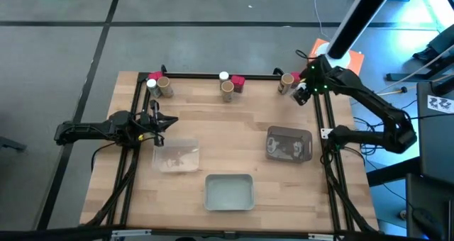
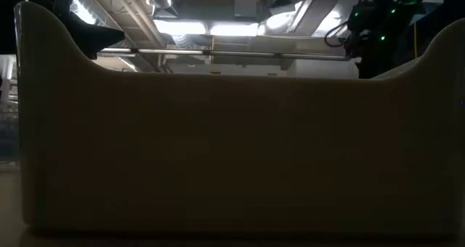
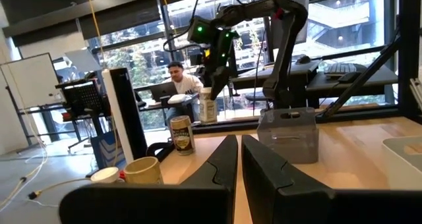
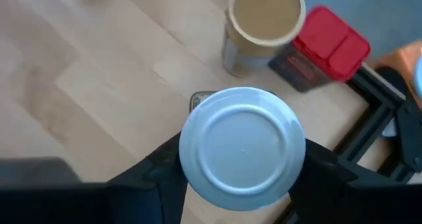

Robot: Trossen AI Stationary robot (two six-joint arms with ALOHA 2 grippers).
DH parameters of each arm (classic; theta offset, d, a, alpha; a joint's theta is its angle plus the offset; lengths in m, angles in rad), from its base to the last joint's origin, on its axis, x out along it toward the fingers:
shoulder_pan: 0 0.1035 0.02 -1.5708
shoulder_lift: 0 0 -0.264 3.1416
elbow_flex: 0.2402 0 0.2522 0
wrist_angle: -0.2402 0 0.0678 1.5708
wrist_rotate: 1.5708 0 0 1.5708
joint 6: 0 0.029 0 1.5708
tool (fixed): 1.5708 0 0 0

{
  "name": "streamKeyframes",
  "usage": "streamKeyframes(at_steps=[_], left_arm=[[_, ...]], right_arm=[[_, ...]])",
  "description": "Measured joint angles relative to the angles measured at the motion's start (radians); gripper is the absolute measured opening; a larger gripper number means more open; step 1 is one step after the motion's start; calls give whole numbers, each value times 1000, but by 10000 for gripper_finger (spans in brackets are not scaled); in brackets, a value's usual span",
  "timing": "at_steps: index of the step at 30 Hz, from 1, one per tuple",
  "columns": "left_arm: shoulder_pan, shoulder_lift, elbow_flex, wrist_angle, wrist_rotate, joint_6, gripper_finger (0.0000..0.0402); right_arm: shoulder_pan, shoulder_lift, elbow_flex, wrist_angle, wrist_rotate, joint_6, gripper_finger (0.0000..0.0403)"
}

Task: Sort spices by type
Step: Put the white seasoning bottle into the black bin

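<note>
My right gripper [image 4: 241,184] is at the table's far right corner, shut on a clear jar with a white lid [image 4: 241,148]; it also shows in the high view [image 1: 301,92]. Beside it stand a cork cylinder [image 4: 264,23] and a red packet [image 4: 328,43]. Two more groups of a jar, a packet and a cylinder stand along the far edge, at the left [image 1: 157,85] and the middle [image 1: 228,86]. My left gripper [image 1: 160,120] is shut and empty by the clear tray [image 1: 177,156]. My right gripper has the white-lidded jar between its two fingers [image 4: 158,178], which point down from above, one on each side of it. The wide lid [image 4: 241,148] hides the place of contact on the jar's body. The jar stands upright; whether its base is off the table, I cannot tell.
A grey tray [image 1: 289,143] with something in it sits at the right, and a pale tray [image 1: 229,191] near the front edge; its wall [image 2: 232,152] fills the low view. A black rail [image 1: 323,106] frames the table. A person [image 3: 177,82] sits in the room beyond.
</note>
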Motion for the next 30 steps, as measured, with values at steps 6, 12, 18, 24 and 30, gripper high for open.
streamKeyframes(at_steps=[6,12,18,24,30], left_arm=[[0,0,0,0,0,0,13],[0,0,0,1,0,-6,13],[0,0,0,2,0,-9,13],[0,0,0,2,0,-9,13],[0,0,0,2,0,-9,13]], right_arm=[[22,-77,0,-51,-128,-26,210],[186,-141,0,-75,-169,0,205],[410,-159,1,-77,-169,113,208],[639,-157,1,-80,-167,234,205],[805,-142,1,-75,-36,320,208]])
